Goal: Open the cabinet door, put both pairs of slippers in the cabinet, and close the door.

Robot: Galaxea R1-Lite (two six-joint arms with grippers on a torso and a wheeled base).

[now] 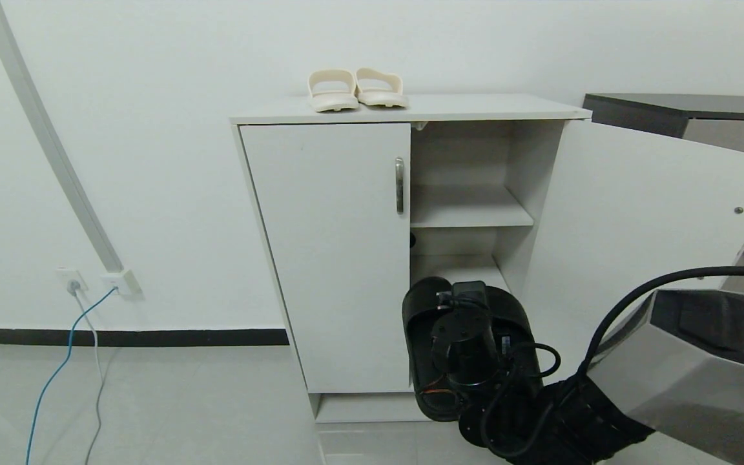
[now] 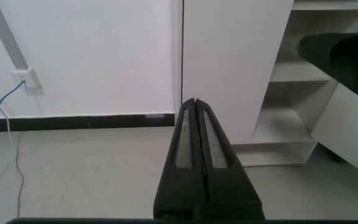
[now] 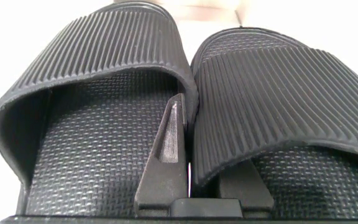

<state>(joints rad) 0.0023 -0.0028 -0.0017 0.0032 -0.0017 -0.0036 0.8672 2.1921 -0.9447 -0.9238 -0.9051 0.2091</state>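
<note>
The white cabinet stands against the far wall. Its left door is closed, and its right door is swung wide open to the right, showing two bare shelves inside. A darker cabinet stands farther right.

The black slippers hang side by side, soles facing away, in front of the open right half, low down at the mouth of the bottom compartment. Whether their toes have passed its front edge cannot be told.

The right gripper holds them where they meet. One finger lies inside the left slipper under its ribbed strap. The other sits inside the right slipper, mostly hidden by that strap. The touching inner edges of the pair are pinched between them.

The beige slippers sit together on the cabinet's top, above the closed door, toes toward the wall.

The left gripper hovers above the floor, left of the black slippers and near the closed door. Its fingers are pressed flat together with nothing between them.

A metal handle runs upright along the closed door's right edge. Wall sockets with cables sit low on the far left.
</note>
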